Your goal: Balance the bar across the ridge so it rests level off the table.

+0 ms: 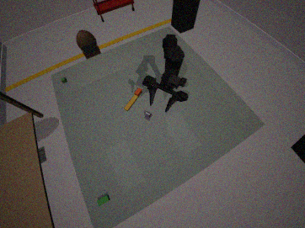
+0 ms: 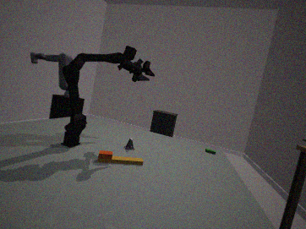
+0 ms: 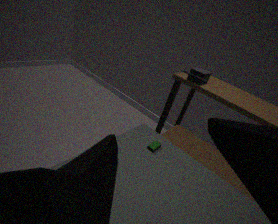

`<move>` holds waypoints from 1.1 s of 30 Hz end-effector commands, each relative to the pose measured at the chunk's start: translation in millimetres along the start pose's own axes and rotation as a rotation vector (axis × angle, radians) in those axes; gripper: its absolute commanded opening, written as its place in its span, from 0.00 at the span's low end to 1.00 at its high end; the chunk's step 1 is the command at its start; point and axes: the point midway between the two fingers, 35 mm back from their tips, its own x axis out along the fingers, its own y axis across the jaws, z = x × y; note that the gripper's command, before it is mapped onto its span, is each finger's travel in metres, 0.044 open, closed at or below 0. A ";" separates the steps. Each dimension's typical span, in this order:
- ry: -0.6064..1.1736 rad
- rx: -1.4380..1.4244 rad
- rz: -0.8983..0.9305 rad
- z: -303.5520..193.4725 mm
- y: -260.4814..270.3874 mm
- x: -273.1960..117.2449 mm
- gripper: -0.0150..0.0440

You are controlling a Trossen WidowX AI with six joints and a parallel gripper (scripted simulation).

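The grey-green table top (image 1: 139, 152) (image 2: 169, 195) (image 3: 155, 185) is the largest thing around the ridge, spreading out on all sides of it. The black arm (image 1: 173, 61) (image 2: 73, 79) stands on it and reaches out, high above the table, toward the ridge's side. Its gripper (image 1: 158, 108) (image 2: 150, 77) (image 3: 162, 132) hangs in the air, higher than the ridge, with the fingers well apart and nothing between them. The bar (image 1: 132, 100) (image 2: 127, 160), yellow with an orange block at one end, lies on the table near the ridge, not touching it. A green block (image 1: 104, 199) (image 2: 210, 151) (image 3: 154, 146) lies well apart from the ridge. The ridge (image 1: 147, 114) (image 2: 129, 144) itself is small, grey and peaked, and bears nothing.
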 end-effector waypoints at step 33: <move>0.710 0.026 -0.019 -223.4 -82.4 40.2 0.79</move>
